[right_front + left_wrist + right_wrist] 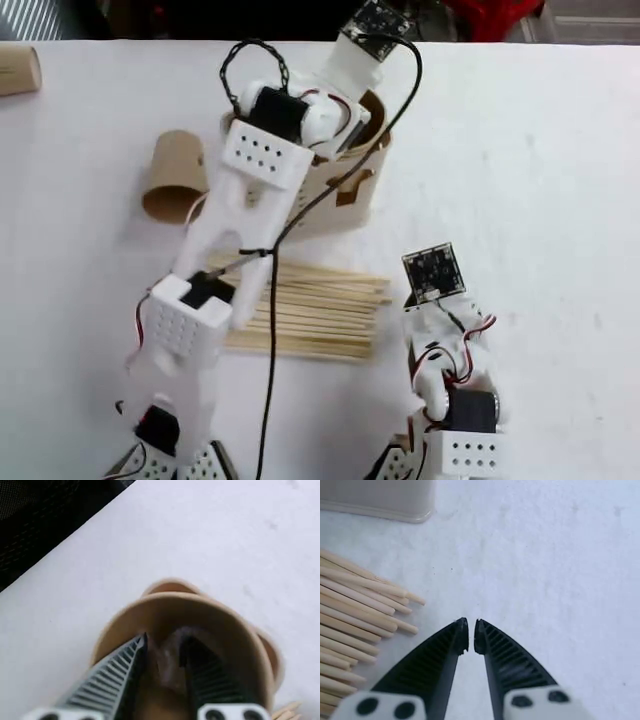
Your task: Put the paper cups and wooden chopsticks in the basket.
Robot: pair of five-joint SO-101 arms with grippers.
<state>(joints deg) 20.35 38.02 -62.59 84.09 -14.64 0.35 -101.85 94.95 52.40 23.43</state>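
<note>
1. I see bright, even light from above on the flat white table (540, 180); in the high view its surface is nearly washed out.
2. Shadows are soft and pale: a thin one edges the pile of light wooden chopsticks (320, 300).
3. In the left wrist view the inside of the round tan paper cup (210, 615) falls dim.
4. Beyond the table's edge the black background (35, 525) is dark.

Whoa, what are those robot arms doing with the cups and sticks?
The left gripper is open inside the mouth of a paper cup in the basket. A second cup lies on its side on the table beside the basket. The wooden chopsticks lie in a pile nearby. The right gripper sits shut and empty by the chopstick tips.
</note>
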